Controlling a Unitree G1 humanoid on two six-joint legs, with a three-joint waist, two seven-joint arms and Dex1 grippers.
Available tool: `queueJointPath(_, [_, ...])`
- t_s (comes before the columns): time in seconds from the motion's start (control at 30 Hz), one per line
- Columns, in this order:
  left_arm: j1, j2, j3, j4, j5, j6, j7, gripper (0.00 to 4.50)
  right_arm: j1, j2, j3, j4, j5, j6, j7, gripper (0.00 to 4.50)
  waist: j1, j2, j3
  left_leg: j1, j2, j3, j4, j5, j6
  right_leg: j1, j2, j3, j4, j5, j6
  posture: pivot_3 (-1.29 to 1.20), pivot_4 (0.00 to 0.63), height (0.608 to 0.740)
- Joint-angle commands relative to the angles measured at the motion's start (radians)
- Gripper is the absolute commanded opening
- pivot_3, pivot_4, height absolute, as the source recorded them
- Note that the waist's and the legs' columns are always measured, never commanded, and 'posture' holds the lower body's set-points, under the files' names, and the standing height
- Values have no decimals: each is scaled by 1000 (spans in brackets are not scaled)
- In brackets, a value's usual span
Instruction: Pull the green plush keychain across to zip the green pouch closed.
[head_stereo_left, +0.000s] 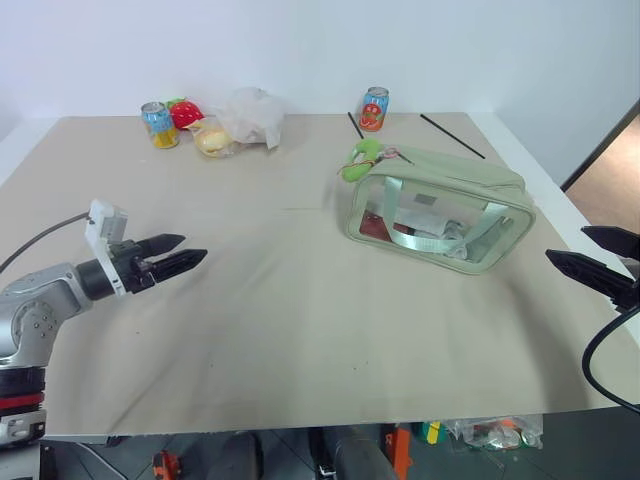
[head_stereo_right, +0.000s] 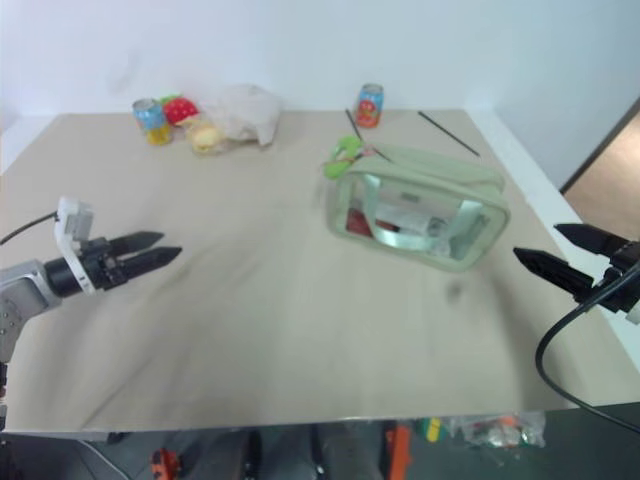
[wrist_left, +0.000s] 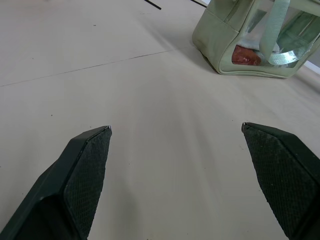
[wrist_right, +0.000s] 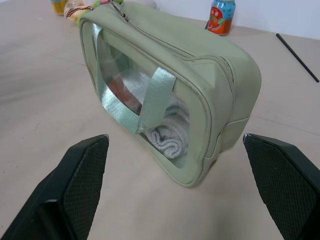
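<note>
Green pouch (head_stereo_left: 440, 212) on tan table (head_stereo_left: 250, 330), right of centre; approach stage, nothing gripped.
Near → far: left gripper (head_stereo_left: 170, 255) and right gripper (head_stereo_left: 598, 257) hover above the table w/ jaws wide apart, both well clear of pouch, one on each side. Green plush keychain (head_stereo_left: 362, 158) lies at pouch's far-left top corner, beyond it two cans. Next move, probably: right gripper reaches pouch's top at its right end, grips there; left stays clear.

No text or label can be read.
</note>
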Motion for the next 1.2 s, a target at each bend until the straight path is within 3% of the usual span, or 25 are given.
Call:
queueJointPath(0.03, [-44,26,-20,-8,34,-37,-26,4334,-15,-12,32,-31,-25,-33,-18,4437,0,0,0,0,0,0,0,0,0,0,0,0,0,0,0,0,150,740])
queueJointPath(0.3, [-213,16,-119,-20,37,-61,-170,4334,-283,-112,265,70,-167,-161,-44,4437,-3,0,0,0,-1,4,1,1,1,0,0,3,0,2,3,0,150,740])
queueJointPath(0.5, [-232,13,-180,-136,-8,-35,-278,4334,-670,-191,536,141,-248,-255,85,4437,-10,1,1,0,0,8,-1,-1,2,-3,1,7,0,1,2,0,150,740])
queueJointPath(0.73, [-173,-32,-163,-215,-53,-31,-239,4334,-1006,-61,849,465,-455,-472,308,4437,-18,1,1,1,1,9,0,-2,4,-2,0,8,0,0,0,0,150,740])
queueJointPath(1.1, [-39,-44,-49,-342,-134,-8,-107,4334,-1209,103,980,888,-661,-758,417,4437,-23,1,2,0,1,9,0,-4,5,-3,-1,8,0,-1,-1,0,150,740])
queueJointPath(1.2, [-27,-43,-38,-356,-142,-17,-81,4500,-1228,136,992,962,-705,-815,413,3672,-23,1,2,0,0,9,0,-4,5,-3,-1,8,1,0,-1,0,150,740])
